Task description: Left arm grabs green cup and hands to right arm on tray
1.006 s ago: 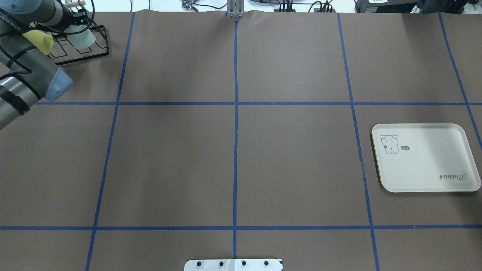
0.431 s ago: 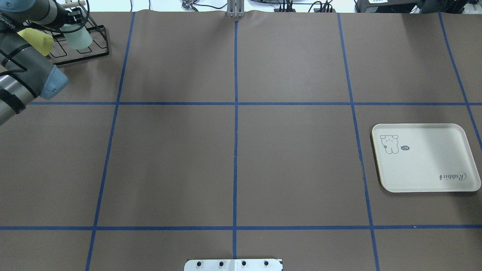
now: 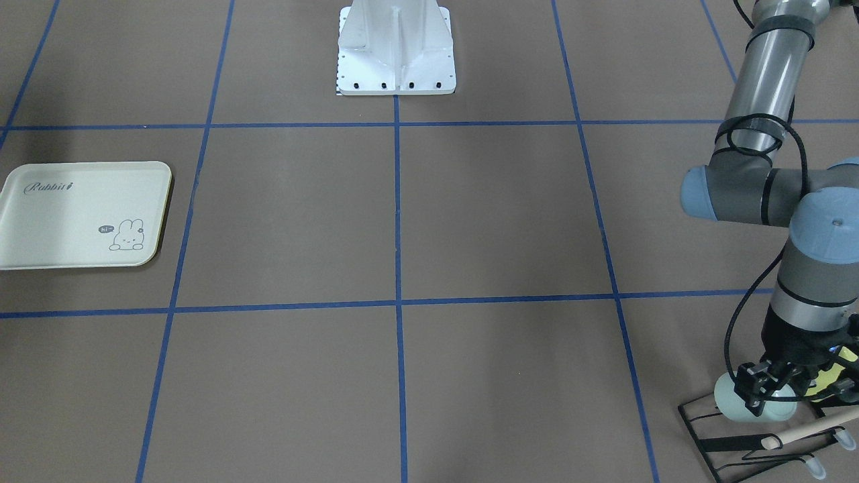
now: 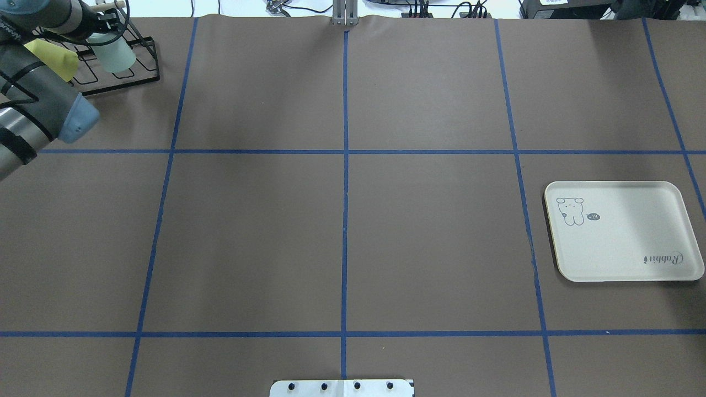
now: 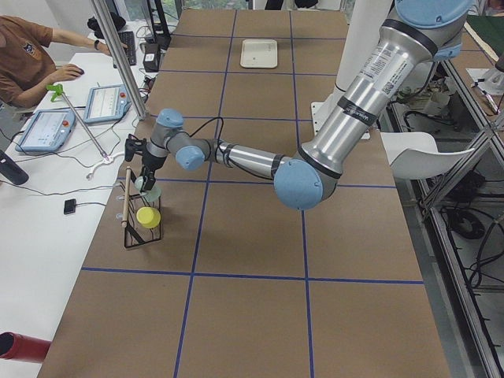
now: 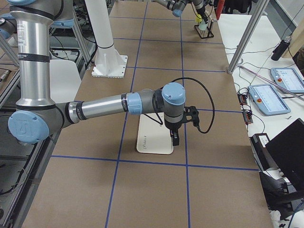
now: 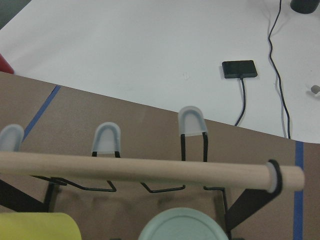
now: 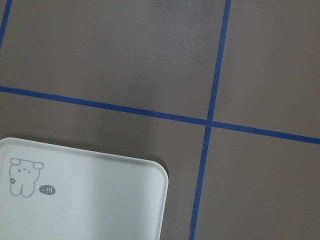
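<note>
The pale green cup [image 3: 735,404] stands upside down on a black wire rack [image 3: 731,443] at the table's far left corner. It also shows in the overhead view [image 4: 115,54]. My left gripper [image 3: 762,397] reaches down onto it, with its fingers open around the cup's body. The left wrist view shows only the cup's base [image 7: 180,226] below the rack's wooden dowel [image 7: 140,170]. The cream tray [image 4: 623,231] lies flat on the right side. My right gripper [image 6: 175,138] hangs over the tray's near edge. It shows only in the exterior right view, and it is open.
A yellow cup [image 4: 52,58] sits on the rack beside the green one. The white robot base plate [image 3: 396,50] stands at the table's middle edge. An operator [image 5: 24,55] sits at a white side table with tablets, beyond the rack.
My left arm has barely moved and stays at the far left. The green cup has shifted a little left on the rack together with the gripper. The tray has not moved.
</note>
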`<state>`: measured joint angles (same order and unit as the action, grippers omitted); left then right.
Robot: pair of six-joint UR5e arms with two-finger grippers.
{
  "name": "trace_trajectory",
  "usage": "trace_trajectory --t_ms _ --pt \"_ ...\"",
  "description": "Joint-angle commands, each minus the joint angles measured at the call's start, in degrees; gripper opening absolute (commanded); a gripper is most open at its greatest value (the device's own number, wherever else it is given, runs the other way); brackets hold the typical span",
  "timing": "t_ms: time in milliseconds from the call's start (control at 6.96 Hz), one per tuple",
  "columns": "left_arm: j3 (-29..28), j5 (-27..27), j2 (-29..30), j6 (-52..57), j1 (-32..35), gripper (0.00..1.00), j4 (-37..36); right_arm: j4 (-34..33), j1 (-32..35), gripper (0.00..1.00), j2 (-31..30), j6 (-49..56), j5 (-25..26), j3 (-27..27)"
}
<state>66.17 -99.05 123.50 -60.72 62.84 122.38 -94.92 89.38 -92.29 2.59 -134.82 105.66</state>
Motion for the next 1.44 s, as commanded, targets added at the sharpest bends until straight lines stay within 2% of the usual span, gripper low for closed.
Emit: trace_trajectory --t_ms 0,144,287,431,575,718,862,1006,1293 --pt "-0.16 0.00 0.08 -0.27 -0.08 0.79 0.05 0.00 0.00 1.00 0.00 -0.04 0.00 -0.01" --pt "-0.16 -0.09 0.16 -0.36 -0.17 0.79 0.05 0.00 0.00 1.00 0.00 0.05 0.00 -0.01" --pt "-0.08 -0.09 0.16 -0.45 -0.17 0.62 0.14 0.00 0.00 1.00 0.00 -0.04 0.00 -0.01" --pt "0.01 -0.09 0.16 -0.28 -0.17 0.37 0.06 0.00 0.00 1.00 0.00 -0.04 0.00 -0.01" --pt "0.45 -0.26 0.08 -0.19 0.00 0.08 0.05 0.00 0.00 1.00 0.00 -0.04 0.00 0.07" --pt "1.93 -0.70 0.08 -0.01 1.40 0.00 -0.12 0.00 0.00 1.00 0.00 -0.04 -0.09 0.42" --pt "3.60 -1.92 -0.01 0.16 2.54 0.00 -1.08 0.00 0.09 1.00 0.00 -0.04 -0.09 0.51" --pt "8.40 -3.07 -0.19 0.43 3.94 0.00 -6.22 0.00 0.09 1.00 0.17 -0.04 -0.09 0.51" --pt "22.01 -2.64 -0.80 1.22 6.23 0.00 -18.86 0.00 0.09 1.00 0.52 -0.13 -0.09 0.43"
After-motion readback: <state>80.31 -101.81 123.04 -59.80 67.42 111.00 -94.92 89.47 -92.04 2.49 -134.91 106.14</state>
